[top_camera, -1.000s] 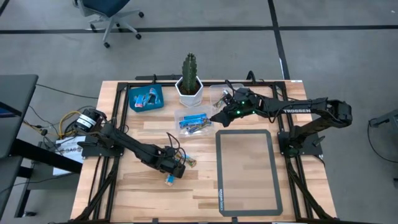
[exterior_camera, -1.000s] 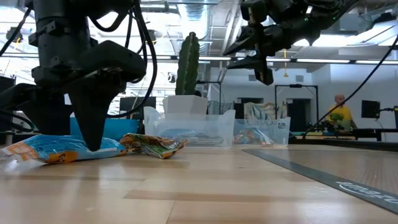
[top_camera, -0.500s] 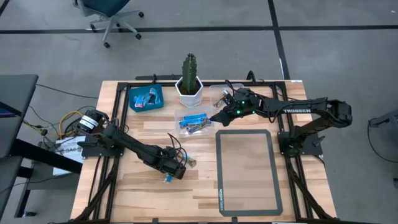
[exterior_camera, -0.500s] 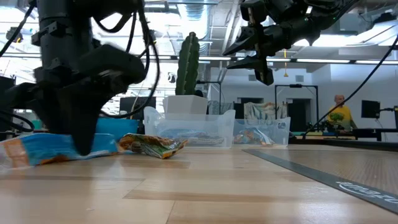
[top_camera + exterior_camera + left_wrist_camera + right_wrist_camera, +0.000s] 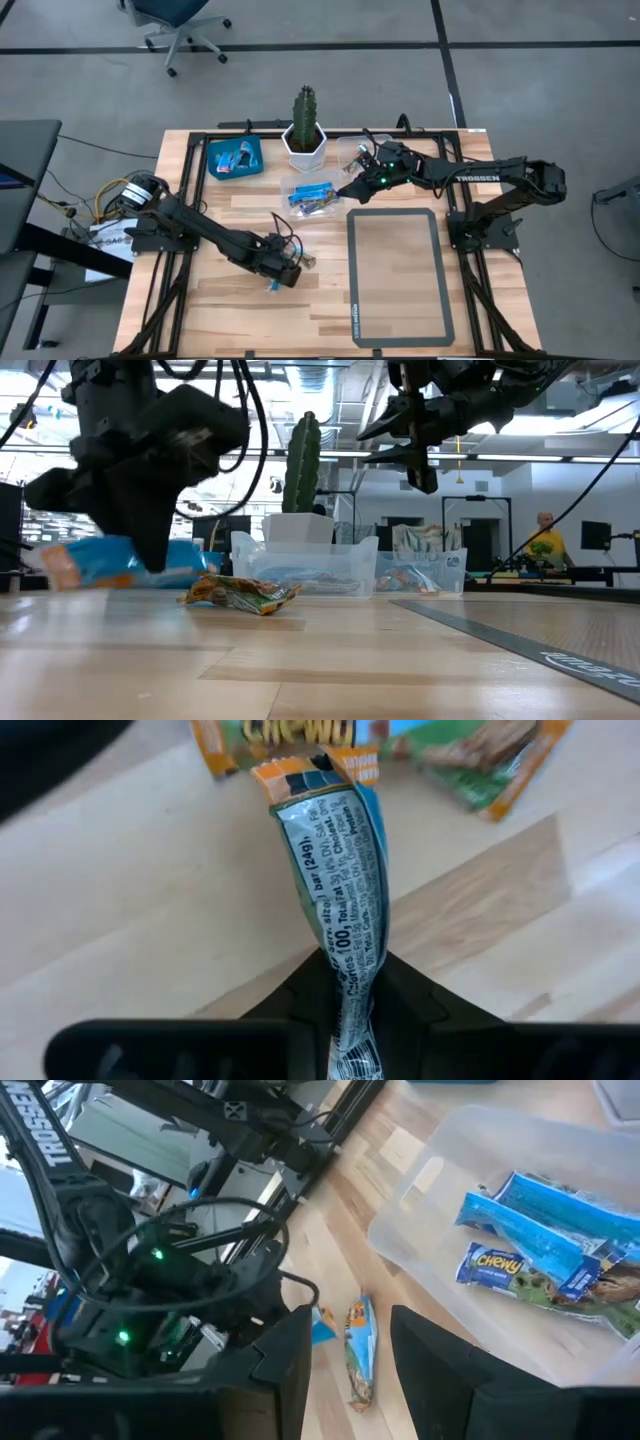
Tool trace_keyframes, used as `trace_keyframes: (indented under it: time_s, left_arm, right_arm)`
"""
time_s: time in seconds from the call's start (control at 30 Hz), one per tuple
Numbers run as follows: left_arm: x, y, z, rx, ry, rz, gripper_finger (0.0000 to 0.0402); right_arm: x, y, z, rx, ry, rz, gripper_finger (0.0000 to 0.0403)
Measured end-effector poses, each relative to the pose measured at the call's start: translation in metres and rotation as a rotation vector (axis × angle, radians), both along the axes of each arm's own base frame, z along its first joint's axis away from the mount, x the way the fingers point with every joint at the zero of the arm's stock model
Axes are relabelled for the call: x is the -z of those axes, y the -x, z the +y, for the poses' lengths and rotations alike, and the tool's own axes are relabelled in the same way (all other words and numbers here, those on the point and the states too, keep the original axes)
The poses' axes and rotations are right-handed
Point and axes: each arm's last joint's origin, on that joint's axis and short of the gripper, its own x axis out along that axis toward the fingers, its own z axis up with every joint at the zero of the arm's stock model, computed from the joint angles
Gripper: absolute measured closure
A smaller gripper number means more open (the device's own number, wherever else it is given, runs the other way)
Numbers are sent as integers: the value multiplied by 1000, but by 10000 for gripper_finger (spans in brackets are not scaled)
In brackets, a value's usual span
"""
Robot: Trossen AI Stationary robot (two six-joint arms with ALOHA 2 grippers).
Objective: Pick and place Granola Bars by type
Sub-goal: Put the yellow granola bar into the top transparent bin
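We see the left gripper (image 5: 350, 1010) low over the table (image 5: 240, 320), jaws pinching a light blue granola bar (image 5: 335, 850) just clear of it. A brown-gold bar (image 5: 240, 593) lies beside. The right gripper (image 5: 345, 188), jaws spread, hovers near the clear container (image 5: 312, 197).

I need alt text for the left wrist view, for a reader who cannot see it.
The left gripper pinches one end of a light blue granola bar, nutrition print facing the camera. Beyond it a second granola bar, green and orange, lies on the wooden table.
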Motion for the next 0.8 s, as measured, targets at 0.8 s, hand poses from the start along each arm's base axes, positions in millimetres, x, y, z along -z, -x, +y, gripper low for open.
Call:
trace_keyframes:
  time_s: [0.8]
  left_arm:
    - [-102,-19,70,-192,-221,-685,356]
  right_arm:
    - [-16,-7,6,-6,-57,-157,274]
